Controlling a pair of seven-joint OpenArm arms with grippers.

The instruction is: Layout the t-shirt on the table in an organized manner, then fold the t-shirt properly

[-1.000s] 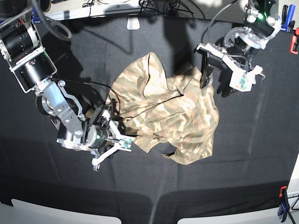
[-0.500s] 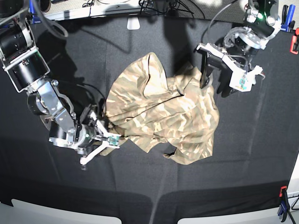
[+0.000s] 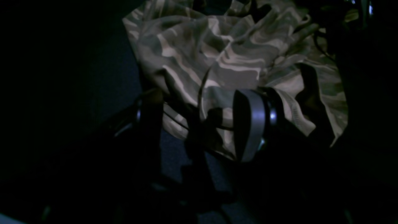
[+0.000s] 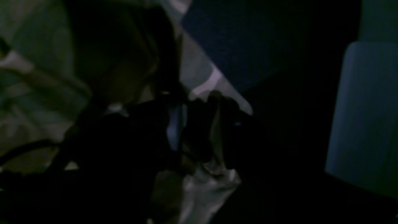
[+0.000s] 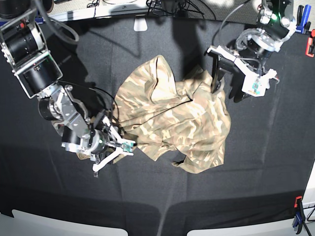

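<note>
The camouflage t-shirt (image 5: 172,118) lies crumpled in a heap at the middle of the black table (image 5: 256,162). At its lower left edge my right gripper (image 5: 118,150) is low on the cloth. In the right wrist view that gripper (image 4: 199,124) has a fold of the t-shirt (image 4: 205,183) between its still part-open dark fingers. My left gripper (image 5: 231,81) hangs open over the shirt's upper right edge. The left wrist view shows its fingers (image 3: 248,124) part open with the t-shirt (image 3: 233,56) just beyond them and nothing held.
Orange clamps (image 5: 310,46) (image 5: 298,201) and a blue clamp (image 5: 302,12) sit on the table's right edge. A white fitting (image 5: 140,23) stands at the far edge. Bare black cloth surrounds the shirt on all sides.
My right gripper swung left along the shirt's lower left edge, then came back right, and its jaws narrowed a little. The left arm has not moved.
</note>
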